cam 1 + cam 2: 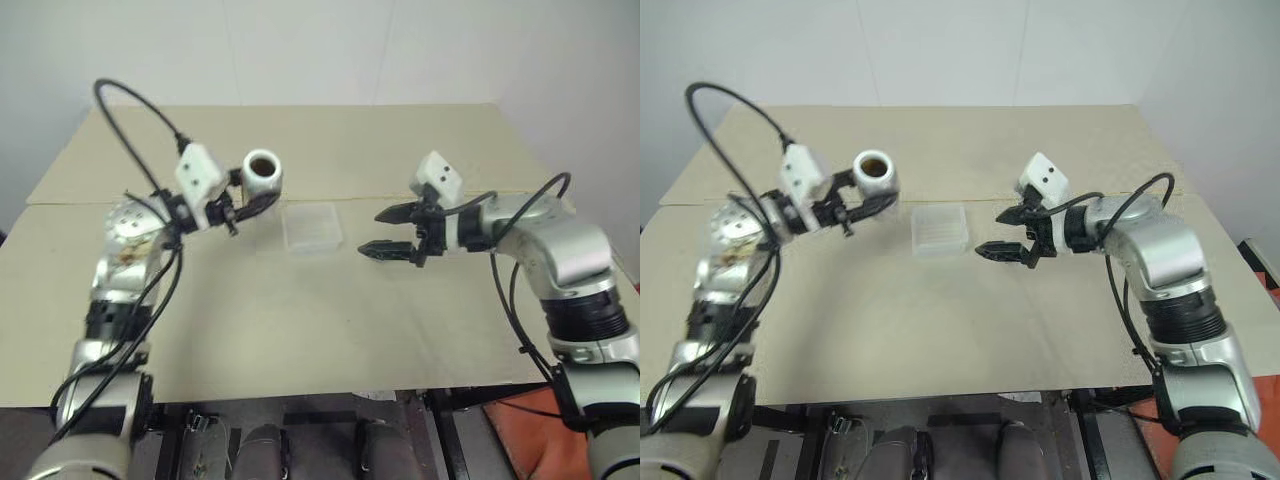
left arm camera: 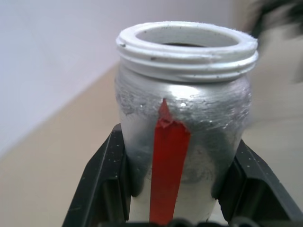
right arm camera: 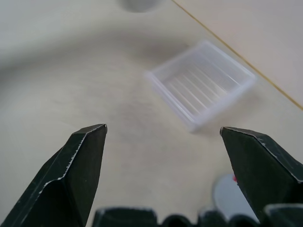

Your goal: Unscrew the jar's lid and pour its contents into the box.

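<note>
Two grippers worked above the cardboard-covered table (image 1: 300, 330); our left gripper (image 1: 243, 205) was clamped on the jar (image 1: 263, 172), which we held raised and tipped, its open mouth showing brown contents (image 1: 873, 164) inside; our right gripper (image 1: 392, 231) stood with its fingers spread wide, grasping nothing, just beside the box (image 1: 312, 227); the box lay on the table between the two grippers, below and to the right of the jar; in our right wrist view the grey lid (image 3: 232, 196) with its red mark lay on the table near one finger.
</note>
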